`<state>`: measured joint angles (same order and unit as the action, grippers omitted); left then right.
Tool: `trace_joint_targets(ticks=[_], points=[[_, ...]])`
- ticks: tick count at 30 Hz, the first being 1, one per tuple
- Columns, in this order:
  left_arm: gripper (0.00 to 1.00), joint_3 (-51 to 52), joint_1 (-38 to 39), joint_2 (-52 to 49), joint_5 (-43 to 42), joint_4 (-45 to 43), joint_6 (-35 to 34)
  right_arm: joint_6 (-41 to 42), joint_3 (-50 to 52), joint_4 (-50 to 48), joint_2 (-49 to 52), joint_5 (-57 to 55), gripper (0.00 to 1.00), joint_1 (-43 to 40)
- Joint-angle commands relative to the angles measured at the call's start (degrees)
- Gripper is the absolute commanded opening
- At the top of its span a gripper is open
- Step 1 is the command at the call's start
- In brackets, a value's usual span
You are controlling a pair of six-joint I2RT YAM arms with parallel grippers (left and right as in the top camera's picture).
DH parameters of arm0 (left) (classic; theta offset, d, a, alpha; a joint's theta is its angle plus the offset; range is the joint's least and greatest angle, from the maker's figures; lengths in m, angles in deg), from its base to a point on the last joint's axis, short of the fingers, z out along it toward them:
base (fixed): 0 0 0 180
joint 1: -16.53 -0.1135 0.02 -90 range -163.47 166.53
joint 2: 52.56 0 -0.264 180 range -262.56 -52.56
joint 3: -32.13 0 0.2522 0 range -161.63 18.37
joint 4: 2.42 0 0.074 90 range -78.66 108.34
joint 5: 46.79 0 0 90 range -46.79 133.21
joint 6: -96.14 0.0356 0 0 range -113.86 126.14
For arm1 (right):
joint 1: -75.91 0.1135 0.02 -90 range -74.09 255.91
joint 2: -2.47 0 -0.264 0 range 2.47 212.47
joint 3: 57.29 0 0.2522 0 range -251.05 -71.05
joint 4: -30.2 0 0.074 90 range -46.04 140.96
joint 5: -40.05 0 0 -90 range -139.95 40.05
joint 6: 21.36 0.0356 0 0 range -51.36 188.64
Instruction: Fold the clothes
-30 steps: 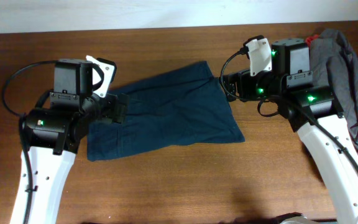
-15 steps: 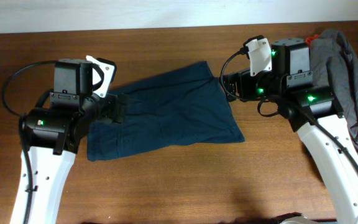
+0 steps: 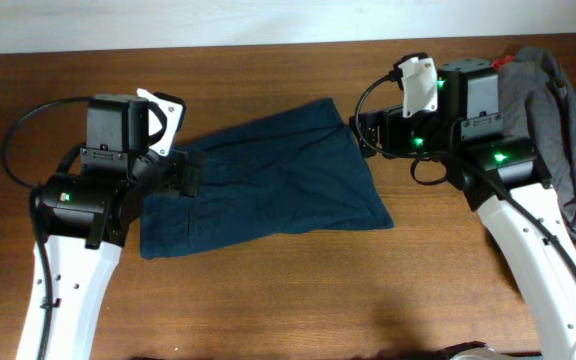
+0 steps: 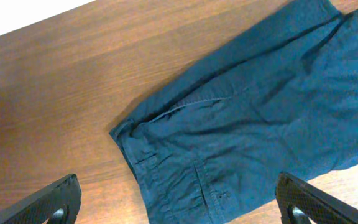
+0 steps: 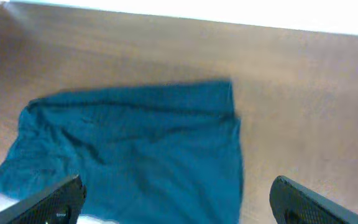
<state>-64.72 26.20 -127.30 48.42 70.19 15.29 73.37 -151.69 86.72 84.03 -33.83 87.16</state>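
Note:
The dark navy shorts lie flat in the middle of the wooden table, with the waistband end to the left. My left gripper hovers over the waistband end. It is open and empty, and its fingers stand wide on either side of the shorts in the left wrist view. My right gripper is at the far right corner of the shorts, also open and empty. In the right wrist view the shorts lie below its wide-spread fingers.
A grey garment is heaped at the right edge of the table behind the right arm. A bit of a red item shows at its far end. Bare wooden tabletop lies in front of the shorts.
The right gripper has shifted slightly toward the far side of the table. The left gripper and the shorts have barely moved.

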Motion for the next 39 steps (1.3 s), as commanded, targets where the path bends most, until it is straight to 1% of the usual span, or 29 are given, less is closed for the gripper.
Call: trace_joint_targets(ticks=[1,4,6,8,9,10,13,14,15,17,18,19,20,23,24,25,27,31,33,34,39], points=[[0.99,0.11,-0.24,-0.17,1.05,-0.13,-0.33,5.77,0.07,3.8,5.6,1.7,0.99,-0.44],[0.99,0.11,-0.24,-0.2,-1.11,-1.42,-0.52,6.32,0.07,5.49,11.08,6.86,0.99,-1.4],[0.99,0.11,-0.24,-0.2,-2.4,-1.79,-0.98,6.32,0.07,5.46,14.08,8.24,0.99,-1.68],[0.99,0.44,-0.24,-0.26,-7.39,-2.32,-0.87,6.32,0.07,5.7,17.03,8.17,0.99,-1.66],[0.99,0.79,-0.24,-0.46,-8.59,-2.64,-0.85,6.32,0.07,5.9,17.77,8.31,0.99,-1.57],[0.99,1.07,-0.24,-0.81,-9.6,-2.58,-0.37,6.32,0.07,6.1,18.56,8.48,0.99,-1.55],[0.99,2.95,-0.57,-2.32,-10.4,-1.22,3.87,6.29,0.07,6.58,19.56,9.7,0.99,-1.55],[0.99,3.72,-0.94,-3.13,-10.49,-1.03,4.02,6.29,0.07,6.78,19.56,9.84,0.99,-1.57],[0.99,4.07,-1.36,-3.87,-12.24,-0.76,3.98,6.29,0.07,7.02,19.5,9.84,0.99,-1.57],[0.99,4.09,-2.16,-5.18,-20.83,-0.24,3.98,6.27,0.07,7.58,19.39,9.79,0.99,-1.64],[0.99,4.09,-2.36,-5.6,-22.47,-1.05,4.0,6.27,0.07,7.91,19.39,9.79,0.99,-1.77],[0.99,4.09,-2.4,-6.03,-21.16,-2.16,3.98,6.27,0.07,8.17,19.39,9.81,0.99,-1.92],[0.99,4.09,-2.51,-6.45,-18.05,-2.93,2.71,6.27,0.07,8.48,19.39,9.79,0.99,-2.08],[0.99,4.09,-4.61,-8.52,-3.19,-4.35,-10.75,6.29,0.07,8.57,19.39,9.81,0.99,-2.71],[0.99,4.09,-6.25,-9.57,-1.29,-3.89,-13.38,6.29,0.07,8.57,19.39,9.81,0.99,-2.84],[0.99,4.09,-8.11,-10.6,-1.81,-3.41,-14.27,6.29,0.07,8.59,19.39,9.84,0.99,-3.04],[0.99,4.09,-13.03,-13.35,-6.93,-2.14,-14.32,6.25,0.07,8.92,19.39,9.75,0.99,-3.19],[0.99,4.09,-23.87,-20.87,-20.74,-0.87,-13.97,6.25,0.07,9.73,19.39,9.33,0.99,-3.41],[0.99,4.09,-27.32,-24.41,-28.76,-1.03,-10.91,6.25,0.07,9.79,19.39,8.76,0.99,-3.41],[0.99,4.09,-28.37,-25.92,-31.12,-0.96,-9.75,6.27,0.07,9.79,19.39,8.76,0.99,-3.39],[0.99,4.09,-29.81,-34.34,-32.0,-0.66,-9.33,6.29,0.07,9.79,19.39,8.76,0.99,-3.41]])
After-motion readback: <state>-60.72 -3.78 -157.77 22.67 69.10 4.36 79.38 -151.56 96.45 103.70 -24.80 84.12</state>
